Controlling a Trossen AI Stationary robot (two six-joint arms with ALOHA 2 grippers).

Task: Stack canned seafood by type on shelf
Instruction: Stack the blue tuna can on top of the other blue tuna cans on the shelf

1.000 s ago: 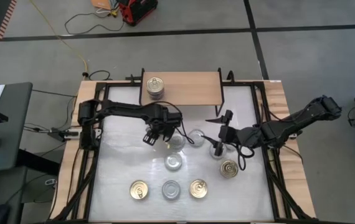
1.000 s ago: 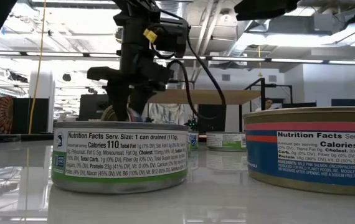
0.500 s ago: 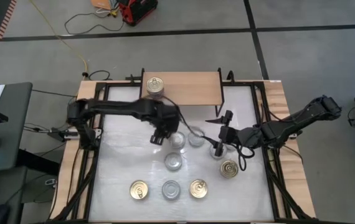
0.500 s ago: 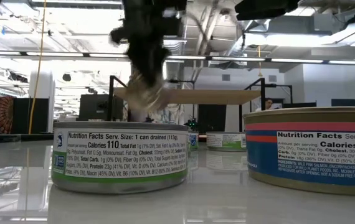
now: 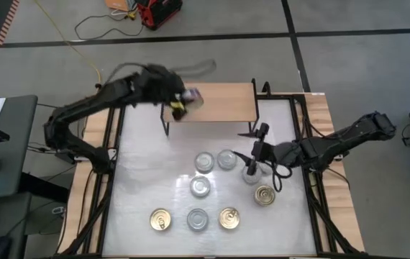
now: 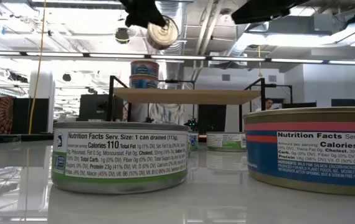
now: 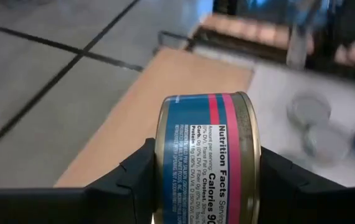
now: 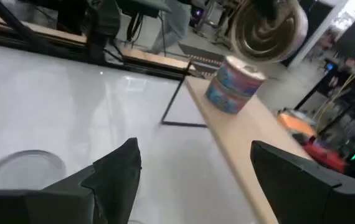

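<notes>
Got my left gripper (image 7: pixel 205 180) clamped on a gold-lidded can (image 7: pixel 207 155), carried on its side up over the shelf (image 5: pixel 223 103). There's already a two-can stack (image 6: pixel 144 74) at that end, so I reckon it goes on top, matching type, though the blur makes the lid colours hard to call. It'll need turning flat first. My right gripper (image 5: pixel 252 162) waits with fingers spread, empty, high over the silver-topped cans (image 5: pixel 213 161) on the tabletop (image 5: pixel 140 180).

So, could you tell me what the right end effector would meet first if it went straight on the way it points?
Probably the shelf, near the stacked cans on it. The right end effector hangs open over bare tabletop; depth is hard to judge.
</notes>
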